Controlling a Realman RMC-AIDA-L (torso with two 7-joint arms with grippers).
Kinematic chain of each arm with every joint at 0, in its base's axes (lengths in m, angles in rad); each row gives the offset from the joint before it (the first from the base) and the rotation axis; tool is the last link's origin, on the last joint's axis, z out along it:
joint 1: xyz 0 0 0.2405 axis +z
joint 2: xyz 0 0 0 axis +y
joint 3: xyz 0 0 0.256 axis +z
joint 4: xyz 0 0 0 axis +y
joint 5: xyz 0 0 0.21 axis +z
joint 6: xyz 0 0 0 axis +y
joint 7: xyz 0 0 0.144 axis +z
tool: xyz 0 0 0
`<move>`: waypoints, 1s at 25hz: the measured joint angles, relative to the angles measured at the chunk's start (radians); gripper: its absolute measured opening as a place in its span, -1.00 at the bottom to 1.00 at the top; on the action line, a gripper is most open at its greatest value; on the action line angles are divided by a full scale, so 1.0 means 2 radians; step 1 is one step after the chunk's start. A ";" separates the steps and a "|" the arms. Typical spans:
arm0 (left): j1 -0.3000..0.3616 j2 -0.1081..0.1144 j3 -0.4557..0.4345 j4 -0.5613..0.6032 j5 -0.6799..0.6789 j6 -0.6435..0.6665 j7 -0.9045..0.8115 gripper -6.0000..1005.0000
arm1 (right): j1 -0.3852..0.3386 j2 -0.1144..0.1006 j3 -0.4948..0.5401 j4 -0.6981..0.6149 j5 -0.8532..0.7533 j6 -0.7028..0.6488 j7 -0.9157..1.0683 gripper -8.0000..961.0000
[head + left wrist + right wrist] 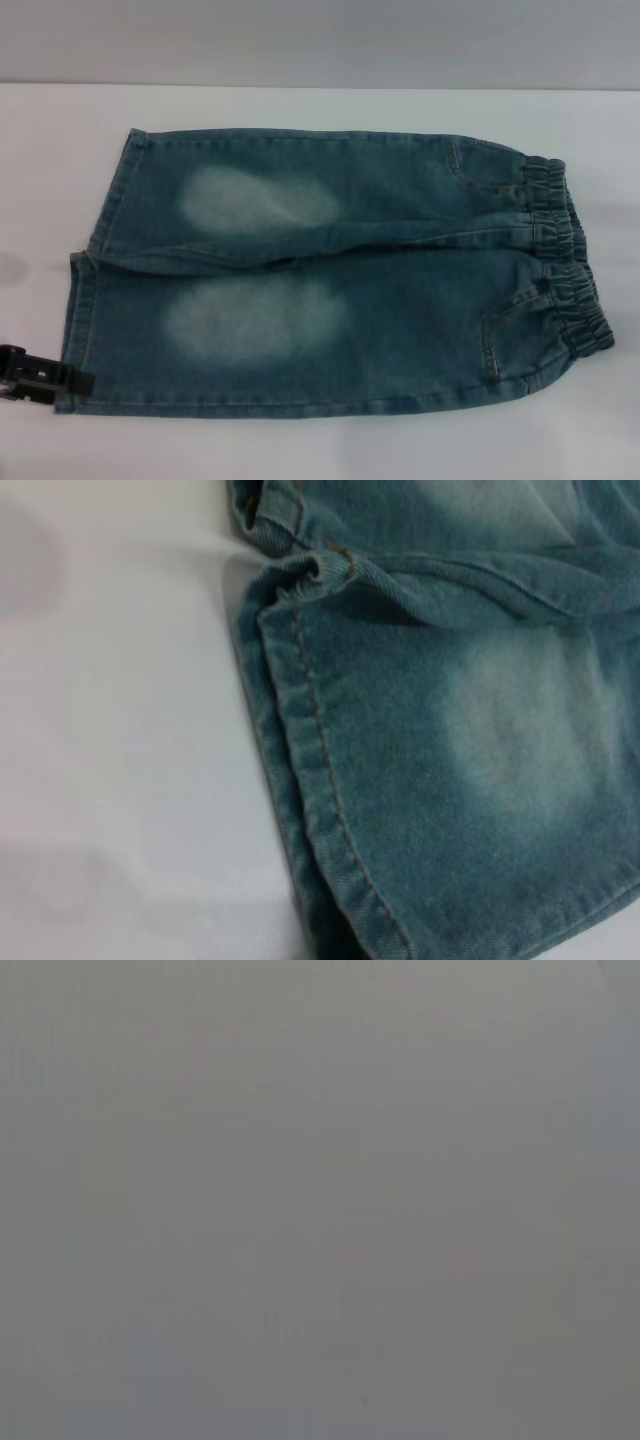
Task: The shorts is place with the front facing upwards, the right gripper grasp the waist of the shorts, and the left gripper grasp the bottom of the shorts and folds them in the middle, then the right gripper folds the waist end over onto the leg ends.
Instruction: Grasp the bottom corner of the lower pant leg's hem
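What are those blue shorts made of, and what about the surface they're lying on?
The shorts look like washed denim: diagonal twill weave, tan topstitching along the hem, pale faded patches, a gathered, likely elastic waistband. The table is smooth, matte white, perhaps laminate or painted board; its material can't be told for sure.

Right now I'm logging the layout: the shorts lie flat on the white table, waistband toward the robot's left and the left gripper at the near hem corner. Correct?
Not quite. The head view shows the shorts flat on the white table, but the waistband is toward the robot's right. The left gripper is indeed at the near hem corner.
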 joint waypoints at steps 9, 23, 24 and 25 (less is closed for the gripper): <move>-0.001 -0.007 0.001 0.000 0.000 0.003 0.000 0.57 | 0.000 0.000 -0.001 0.000 0.000 0.003 0.000 0.42; -0.024 -0.013 0.001 0.000 -0.002 0.005 0.007 0.56 | -0.004 0.000 0.000 -0.001 -0.002 0.007 0.000 0.42; -0.026 -0.014 0.001 0.000 -0.001 0.003 0.007 0.56 | -0.004 0.001 0.000 -0.001 -0.002 0.007 0.000 0.42; -0.028 -0.014 0.001 0.000 -0.001 0.002 0.008 0.56 | -0.005 0.001 0.000 -0.001 -0.002 0.007 0.000 0.42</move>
